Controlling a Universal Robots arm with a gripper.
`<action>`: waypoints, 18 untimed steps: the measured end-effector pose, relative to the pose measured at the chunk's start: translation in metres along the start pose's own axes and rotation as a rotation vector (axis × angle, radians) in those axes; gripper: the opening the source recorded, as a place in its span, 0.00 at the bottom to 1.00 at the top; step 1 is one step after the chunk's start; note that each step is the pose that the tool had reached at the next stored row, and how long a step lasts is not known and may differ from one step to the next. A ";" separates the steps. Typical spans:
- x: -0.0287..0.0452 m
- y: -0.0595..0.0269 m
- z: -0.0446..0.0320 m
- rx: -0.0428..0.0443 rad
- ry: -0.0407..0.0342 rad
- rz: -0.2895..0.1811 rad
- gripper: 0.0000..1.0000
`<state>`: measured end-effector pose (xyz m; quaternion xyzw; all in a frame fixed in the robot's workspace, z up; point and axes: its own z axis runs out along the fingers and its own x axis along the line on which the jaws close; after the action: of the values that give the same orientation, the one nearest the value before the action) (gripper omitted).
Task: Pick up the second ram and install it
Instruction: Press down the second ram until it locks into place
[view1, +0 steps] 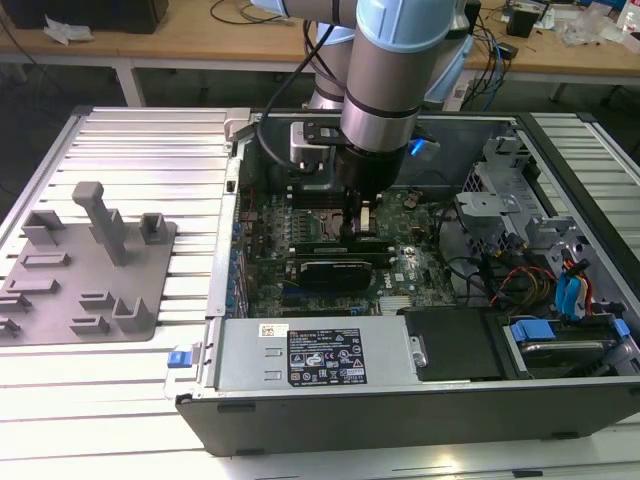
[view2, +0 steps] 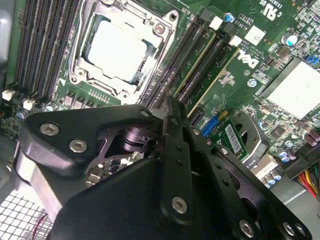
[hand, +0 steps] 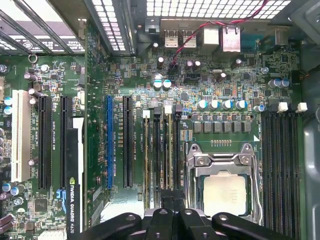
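- The gripper (view1: 364, 222) hangs low over the memory slots (hand: 162, 150) beside the chip socket (hand: 223, 180).
- The second ram (view2: 206, 75) sits in a slot beside that socket, fingers closed on it.
- The step looks like pressing it in; next needs a straight, even push.

An open black desktop computer case (view1: 420, 400) lies on a ribbed white metal table (view1: 130, 140), its green motherboard (hand: 225, 75) exposed, with a bare silver processor (hand: 226, 192) in its metal socket frame. A grey plastic fixture plate (view1: 85, 290) (studded with upright pegs) rests just beside the case, towards the exterior view's left.
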<state>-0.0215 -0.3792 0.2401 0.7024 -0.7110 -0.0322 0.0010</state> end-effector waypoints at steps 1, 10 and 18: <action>0.0000 0.0000 0.0000 0.0000 0.0000 0.000 0.08; -0.0004 -0.0250 -0.0011 0.0000 -0.0001 0.000 0.08; -0.0006 -0.0431 -0.0020 0.0001 0.0000 0.000 0.08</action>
<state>0.0216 -0.3792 0.2401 0.7024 -0.7110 -0.0322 0.0010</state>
